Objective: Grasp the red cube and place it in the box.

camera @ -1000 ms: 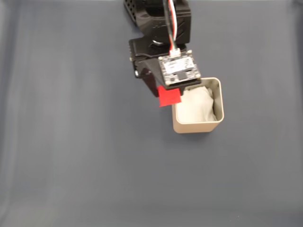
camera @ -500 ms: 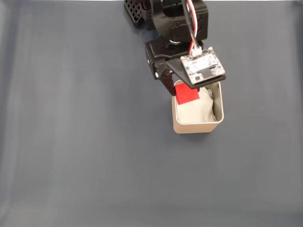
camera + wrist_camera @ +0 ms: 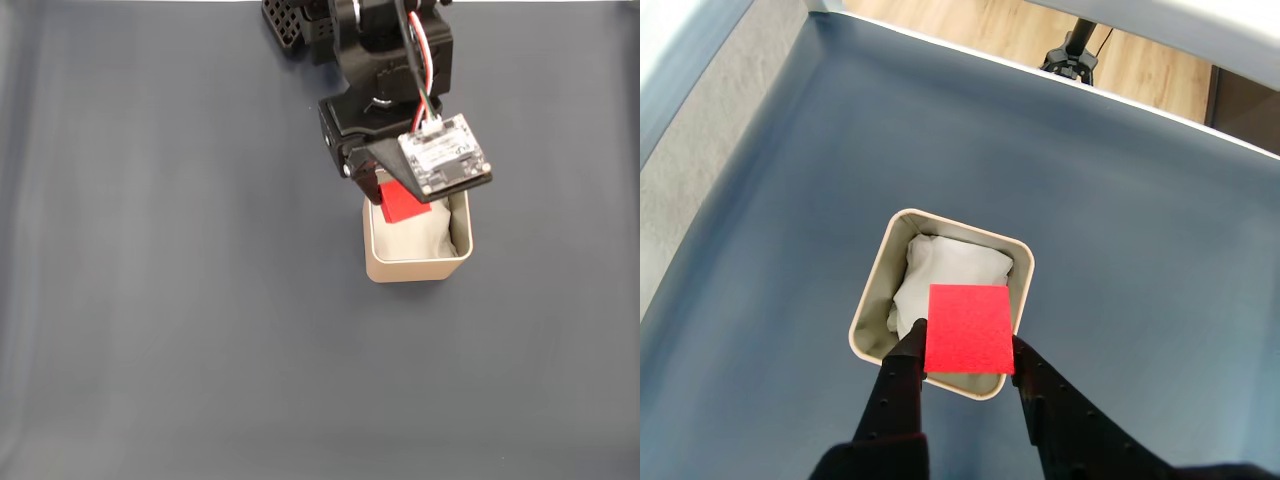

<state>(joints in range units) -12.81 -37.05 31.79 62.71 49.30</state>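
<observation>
The red cube point(image 3: 969, 328) is clamped between two black fingers in the wrist view, hanging above the near rim of the box point(image 3: 872, 294). My gripper point(image 3: 968, 350) is shut on the cube. The box is beige with rounded corners and white padding point(image 3: 950, 272) inside. In the fixed view the cube point(image 3: 403, 204) peeks out under the wrist camera board, over the box's point(image 3: 415, 268) upper-left corner, with the gripper point(image 3: 396, 203) around it. The cube's lower faces are hidden.
The arm's black base point(image 3: 300, 25) stands at the top edge of the fixed view. A dark blue-grey cloth point(image 3: 170, 300) covers the table. In the wrist view a wooden floor and a tripod foot point(image 3: 1072, 55) lie beyond the table's far edge.
The arm has swung right in the fixed view, carrying the cube from beside the box's left wall to over its opening. The grip has stayed shut.
</observation>
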